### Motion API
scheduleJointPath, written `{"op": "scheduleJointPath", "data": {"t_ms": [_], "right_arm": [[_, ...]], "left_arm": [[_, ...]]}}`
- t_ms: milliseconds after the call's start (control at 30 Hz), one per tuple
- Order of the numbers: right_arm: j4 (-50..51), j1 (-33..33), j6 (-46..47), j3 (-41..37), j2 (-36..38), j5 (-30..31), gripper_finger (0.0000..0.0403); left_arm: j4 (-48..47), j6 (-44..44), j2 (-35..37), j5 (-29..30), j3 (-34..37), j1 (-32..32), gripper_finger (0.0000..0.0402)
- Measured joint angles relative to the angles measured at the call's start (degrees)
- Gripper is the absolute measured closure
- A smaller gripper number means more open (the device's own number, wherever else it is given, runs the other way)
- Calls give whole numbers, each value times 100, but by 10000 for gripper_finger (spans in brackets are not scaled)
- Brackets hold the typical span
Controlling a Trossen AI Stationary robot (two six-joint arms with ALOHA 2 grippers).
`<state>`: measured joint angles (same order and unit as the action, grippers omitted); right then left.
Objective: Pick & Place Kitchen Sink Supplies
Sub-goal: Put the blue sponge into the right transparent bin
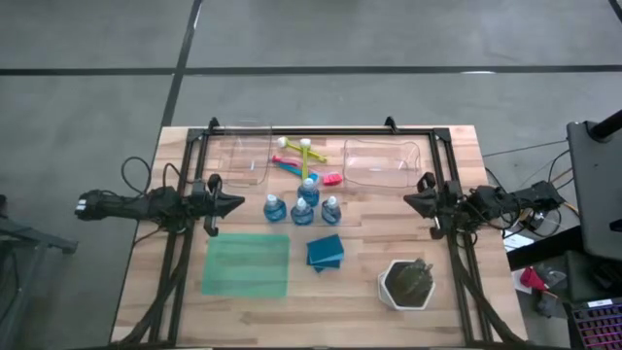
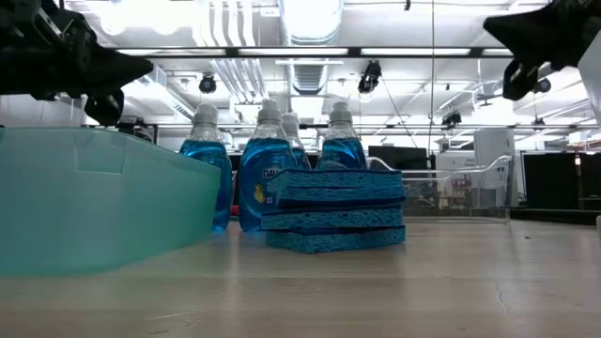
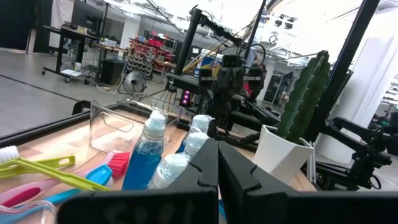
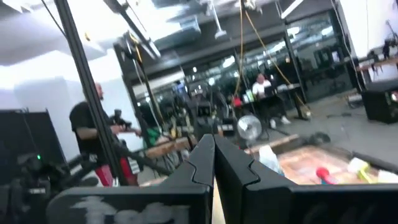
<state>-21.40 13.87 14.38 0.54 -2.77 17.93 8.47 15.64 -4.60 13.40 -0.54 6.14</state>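
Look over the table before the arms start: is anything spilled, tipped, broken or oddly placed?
Nothing stands out. The four bottles stand upright in a cluster, the sponges sit in a slightly skewed but stable stack, and the brushes lie criss-crossed, not spilled. Both grippers, left and right, wait at the sides with jaws shut.

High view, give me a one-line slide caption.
Both grippers, left and right, shut and waiting either side of four bottles, stacked sponges and brushes.

Left gripper [image 1: 239, 203] fingers closed, right gripper [image 1: 408, 198] fingers closed
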Motion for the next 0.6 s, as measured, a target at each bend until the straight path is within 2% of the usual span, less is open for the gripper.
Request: {"op": "scheduleJointPath", "data": {"t_ms": [267, 433, 600], "right_arm": [[-213, 0, -1076, 0, -39, -126, 394], [-195, -7, -1168, 0, -301, 66, 394], [-162, -4, -1318, 24, -882, 2, 394]], "left_arm": [[-2, -1, 0, 0, 1, 1, 401], [-2, -1, 0, 0, 1, 1, 401], [-1, 0, 1, 0, 1, 1, 401]]}}
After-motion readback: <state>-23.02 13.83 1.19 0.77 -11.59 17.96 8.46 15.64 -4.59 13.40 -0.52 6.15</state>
